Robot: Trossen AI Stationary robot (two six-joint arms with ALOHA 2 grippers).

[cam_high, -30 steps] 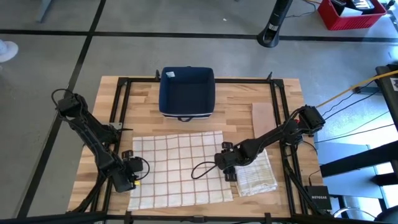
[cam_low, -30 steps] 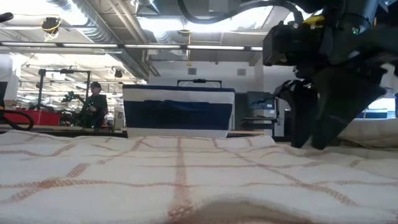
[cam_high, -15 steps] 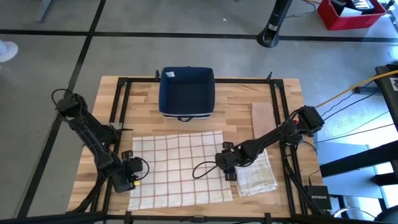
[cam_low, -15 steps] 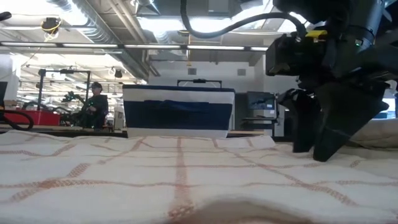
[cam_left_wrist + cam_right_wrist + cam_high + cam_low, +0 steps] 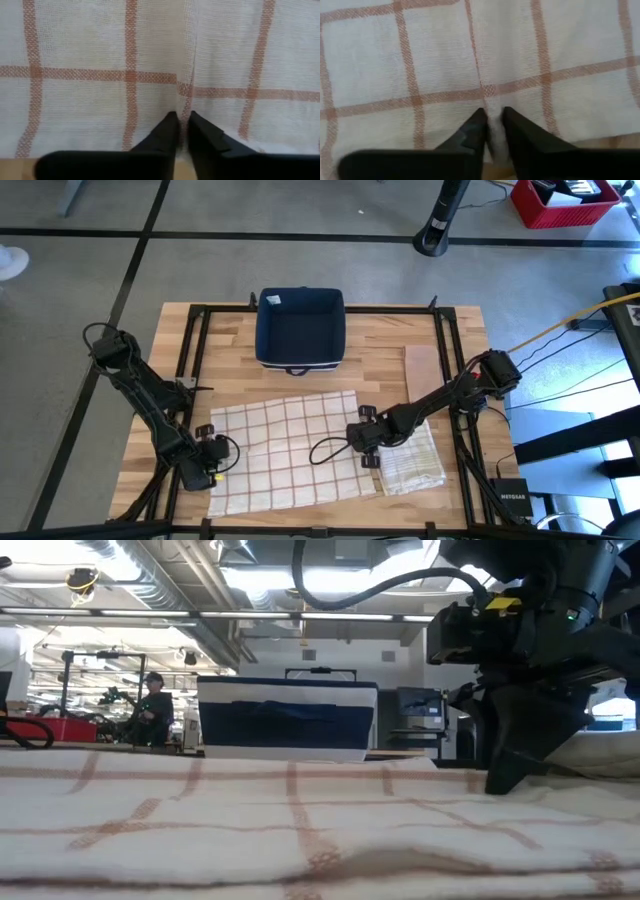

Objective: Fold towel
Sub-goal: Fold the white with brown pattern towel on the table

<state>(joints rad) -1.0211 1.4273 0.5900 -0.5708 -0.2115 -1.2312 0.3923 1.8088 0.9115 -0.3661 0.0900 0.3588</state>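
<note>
A white towel with orange checks (image 5: 285,450) lies spread on the wooden table (image 5: 385,345), slightly rumpled. My left gripper (image 5: 208,471) is at the towel's left edge, toward the near-left corner, and is shut on it. My right gripper (image 5: 361,443) is at the middle of the towel's right edge, also shut on it. It shows at the right of the low view (image 5: 500,780). Both wrist views look along the fingers onto the checked cloth. My left gripper pinches a small raised pleat at the towel's left edge (image 5: 183,102) between its two fingers. The fingers come in from the table's left, slanting down. The rest of the towel lies on the table. My right gripper pinches a narrow ridge of cloth at the towel's right edge (image 5: 491,107) between its two fingers. It comes from the table's right, slanting down. The towel lies on the table around it.
A dark blue bin (image 5: 300,328) stands behind the towel at the far middle. A folded checked towel (image 5: 415,460) lies right of the spread one, under my right arm. A black frame (image 5: 195,350) runs around the table.
Both grippers have shut on the towel's side edges, each gathering a small ridge of cloth. The towel has skewed a little and rumpled. My right gripper has sunk slightly onto the cloth.
</note>
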